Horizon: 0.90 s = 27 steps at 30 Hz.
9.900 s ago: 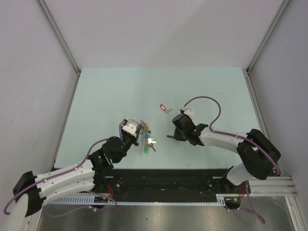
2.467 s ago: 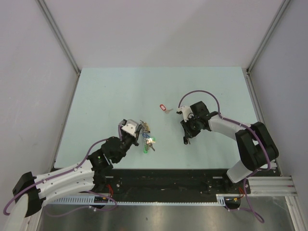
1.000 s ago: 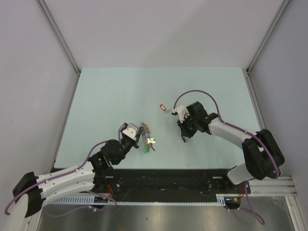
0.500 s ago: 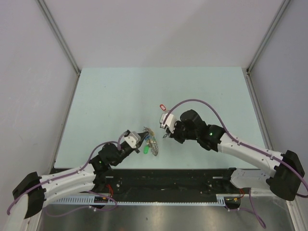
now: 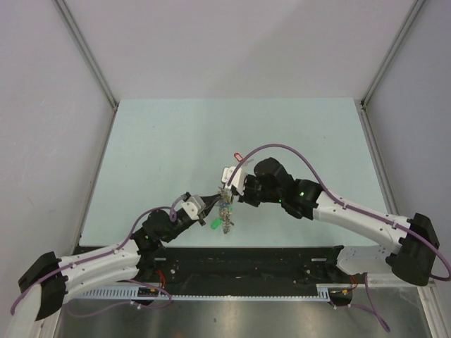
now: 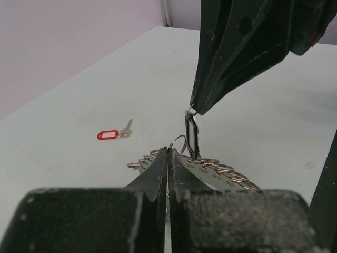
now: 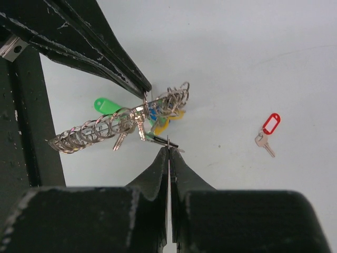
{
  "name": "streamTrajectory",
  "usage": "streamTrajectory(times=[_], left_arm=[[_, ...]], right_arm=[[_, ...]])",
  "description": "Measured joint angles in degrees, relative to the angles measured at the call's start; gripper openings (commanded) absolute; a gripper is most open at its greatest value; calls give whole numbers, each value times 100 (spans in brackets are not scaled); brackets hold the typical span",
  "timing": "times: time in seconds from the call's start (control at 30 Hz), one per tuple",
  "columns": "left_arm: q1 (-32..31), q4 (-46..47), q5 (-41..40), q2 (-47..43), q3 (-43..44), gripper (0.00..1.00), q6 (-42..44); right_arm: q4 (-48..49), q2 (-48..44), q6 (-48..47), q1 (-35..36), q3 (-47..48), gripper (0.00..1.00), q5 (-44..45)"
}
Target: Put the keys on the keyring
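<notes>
Pinching the keyring (image 7: 95, 132), closed left hand (image 6: 168, 151) beside right hand (image 7: 168, 149), itself clamped on a black-tagged key (image 6: 190, 138).

Robotics laboratory test cell. Plain grey panels (image 5: 232, 42) in aluminium posts (image 5: 84, 49) enclose a pale green table (image 5: 176, 134) left, right and far; the cabled left arm (image 5: 91, 266) and right arm (image 5: 352, 215) are bolted to a metal rail (image 5: 239, 297) at its near edge.
</notes>
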Motion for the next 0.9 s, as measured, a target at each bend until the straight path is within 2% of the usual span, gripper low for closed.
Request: streamTrajectory(times=[0.23, 0.9], left_arm=[[7, 175, -2, 98, 0, 0, -50], [17, 238, 59, 186, 0, 0, -111]], right_arm=[[-4, 295, 0, 118, 68, 0, 39], [-90, 422, 142, 133, 216, 0, -127]])
